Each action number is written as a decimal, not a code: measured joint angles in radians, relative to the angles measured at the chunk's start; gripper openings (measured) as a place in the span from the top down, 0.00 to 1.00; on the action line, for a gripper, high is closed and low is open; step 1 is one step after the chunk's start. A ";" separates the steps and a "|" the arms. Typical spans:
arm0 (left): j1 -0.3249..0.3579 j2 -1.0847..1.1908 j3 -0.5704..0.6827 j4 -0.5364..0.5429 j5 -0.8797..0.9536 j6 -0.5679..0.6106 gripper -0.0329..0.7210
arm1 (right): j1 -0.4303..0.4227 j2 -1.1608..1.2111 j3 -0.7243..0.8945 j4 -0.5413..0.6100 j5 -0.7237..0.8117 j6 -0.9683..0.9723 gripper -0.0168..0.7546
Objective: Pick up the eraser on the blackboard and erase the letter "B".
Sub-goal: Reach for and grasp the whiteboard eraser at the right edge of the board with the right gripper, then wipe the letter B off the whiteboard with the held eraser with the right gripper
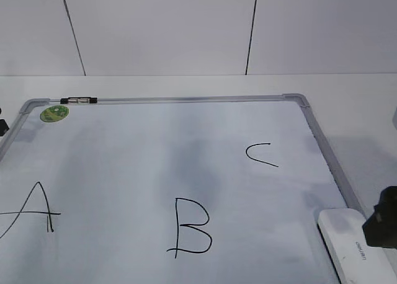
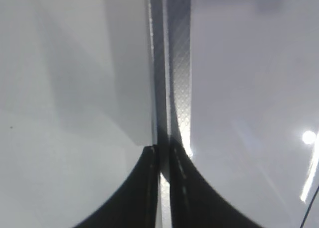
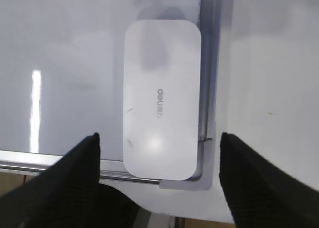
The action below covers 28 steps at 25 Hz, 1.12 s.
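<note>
Whiteboard [image 1: 186,147] lay flat on white table [image 1: 347,98], tiled wall behind. Eraser [image 3: 162,98] sat in near right corner, cut off in exterior view. "B" [image 1: 189,228] intact. Right gripper [image 3: 159,143] spread wide above eraser; left gripper [image 2: 164,153] pinched closed, empty.

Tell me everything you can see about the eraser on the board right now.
The eraser is a glossy white oblong block with rounded corners and small grey lettering on top. It looks like smooth plastic, with a few faint dark marks. It lies flat in the near right corner of the whiteboard, its long side along the grey frame and its near end over the bottom rail. The right gripper hangs open above it, a finger on either side, not touching.
</note>
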 joint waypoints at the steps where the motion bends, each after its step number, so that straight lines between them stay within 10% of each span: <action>1: 0.000 0.000 0.000 0.000 0.000 0.000 0.94 | 0.000 0.012 0.000 0.008 -0.005 0.000 0.24; 8: 0.000 0.000 0.000 0.000 0.000 0.000 0.94 | 0.000 0.121 0.000 0.017 -0.060 0.000 0.13; 28: 0.000 0.000 0.000 0.000 0.001 0.000 0.94 | -0.002 0.402 -0.002 0.001 -0.149 0.000 0.23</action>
